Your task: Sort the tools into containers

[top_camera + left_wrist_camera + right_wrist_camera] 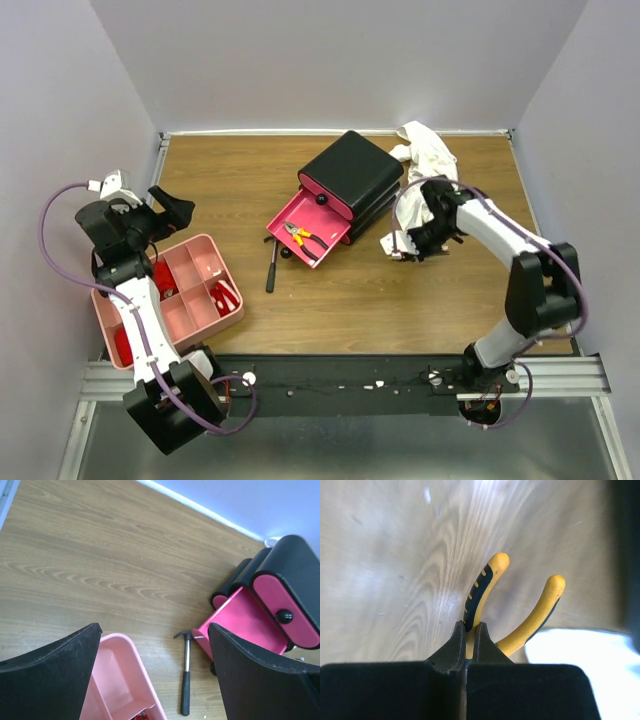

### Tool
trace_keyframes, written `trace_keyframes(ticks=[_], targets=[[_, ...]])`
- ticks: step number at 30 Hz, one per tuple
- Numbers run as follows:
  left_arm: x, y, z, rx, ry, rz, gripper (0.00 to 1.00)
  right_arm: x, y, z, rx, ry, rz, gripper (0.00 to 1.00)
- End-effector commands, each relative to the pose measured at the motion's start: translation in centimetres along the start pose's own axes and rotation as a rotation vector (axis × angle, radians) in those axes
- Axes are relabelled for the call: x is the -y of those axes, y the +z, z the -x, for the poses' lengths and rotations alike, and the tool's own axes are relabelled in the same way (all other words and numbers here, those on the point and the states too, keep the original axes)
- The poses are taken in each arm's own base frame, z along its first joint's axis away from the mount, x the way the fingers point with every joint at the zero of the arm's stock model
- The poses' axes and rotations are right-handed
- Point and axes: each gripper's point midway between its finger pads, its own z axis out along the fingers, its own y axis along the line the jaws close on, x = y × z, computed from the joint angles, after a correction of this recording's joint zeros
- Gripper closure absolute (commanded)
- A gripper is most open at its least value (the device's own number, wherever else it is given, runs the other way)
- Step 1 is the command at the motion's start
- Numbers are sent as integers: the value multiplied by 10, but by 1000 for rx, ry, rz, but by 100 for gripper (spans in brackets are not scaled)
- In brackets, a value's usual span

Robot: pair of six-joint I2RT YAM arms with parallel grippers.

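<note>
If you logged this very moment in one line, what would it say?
right gripper: shut on pliers handle | left gripper: open, near tray | hammer: on table beside open drawer

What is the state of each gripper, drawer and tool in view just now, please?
left gripper: open, empty.
right gripper: shut on one handle of the yellow-and-black pliers, handles spread.
top drawer: shut.
lower drawer: pulled out, second pliers inside.
hammer: lying flat on the table.
white cloth: crumpled.
</note>
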Motion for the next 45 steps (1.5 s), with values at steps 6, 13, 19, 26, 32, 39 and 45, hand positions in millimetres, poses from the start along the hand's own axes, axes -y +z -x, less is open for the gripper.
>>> trace_keyframes(ticks=[6,13,19,26,32,39,45], targets=[[35,0,-1,44,-17,-109,1,56,-152,207,562,168,-160,99],[44,-4,-8,36,-7,-129,1,105,-154,300,728,302,-161,99],[44,-10,-18,28,-11,-123,1,144,-105,328,715,464,-138,99],[43,-9,-22,18,-15,-117,1,169,-41,313,578,479,-180,99],[41,-7,-21,18,-18,-115,1,193,-4,285,461,474,-262,99],[41,-9,-14,35,-12,-99,1,215,28,252,334,444,-349,99],[40,-3,-13,30,-36,-108,1,231,40,218,186,429,-461,99]])
